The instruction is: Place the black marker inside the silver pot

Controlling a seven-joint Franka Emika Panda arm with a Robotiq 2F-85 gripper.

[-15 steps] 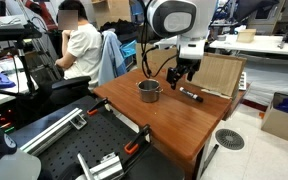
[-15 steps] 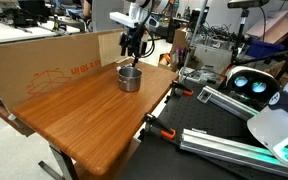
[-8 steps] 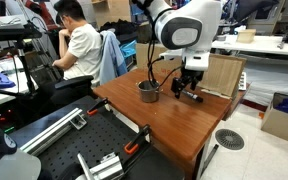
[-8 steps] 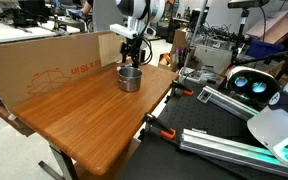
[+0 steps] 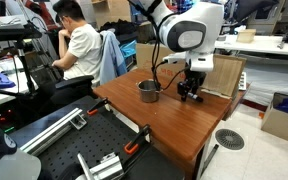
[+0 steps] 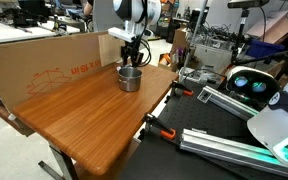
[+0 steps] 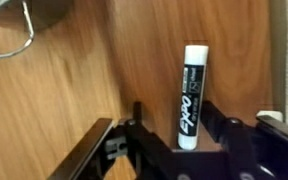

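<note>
— Where is the black marker (image 7: 192,90)?
— Flat on the desk (image 7: 74,100), inside the spread tool (image 7: 172,112), not yet pinched. In the wrist view its long axis runs 12 to 6.
— And the silver pot (image 7: 6,30)?
— At 10 o'clock, well apart.

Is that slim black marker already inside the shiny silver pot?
No, the slim black marker lies on the wooden table, outside the round silver metal pot.

Slim black marker (image 7: 191,95) lying on wooden table (image 7: 74,100), between the parted fingers (image 7: 96,152)
</note>
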